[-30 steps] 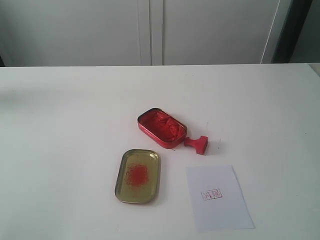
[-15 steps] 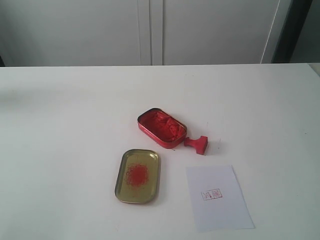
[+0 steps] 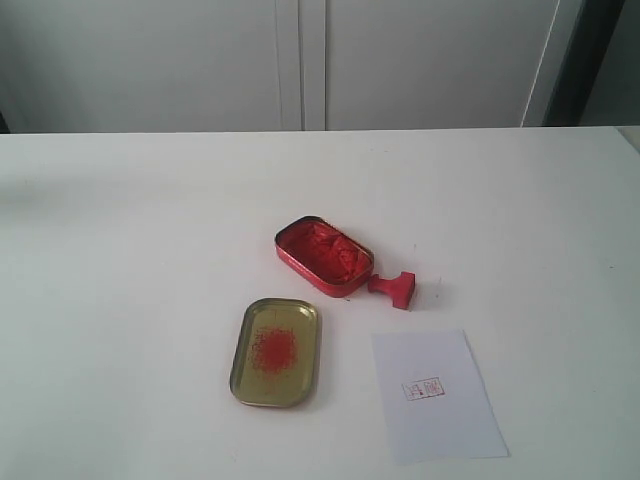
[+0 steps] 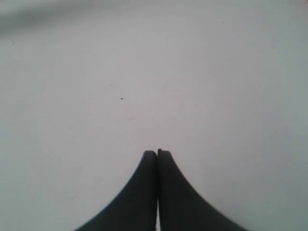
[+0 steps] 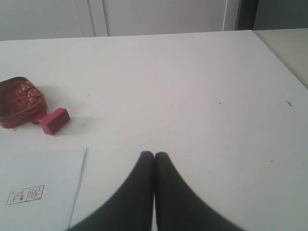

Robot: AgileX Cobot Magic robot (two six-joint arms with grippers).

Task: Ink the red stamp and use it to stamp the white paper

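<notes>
Red stamp (image 3: 394,288): lying on its side just beside the red tin (image 3: 323,256).
White paper (image 3: 437,394): lying flat, bearing a red print.
Left hand (image 4: 157,152): fingers pressing together, gripping nothing.
Right hand (image 5: 154,154): fingers pressing together, gripping nothing.

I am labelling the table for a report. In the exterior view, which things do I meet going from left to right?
gold tin lid → red ink tin → red stamp → white paper

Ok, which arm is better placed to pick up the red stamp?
Probably right: the right gripper faces the red stamp beside the ink tin; the left gripper sees only table.
</notes>
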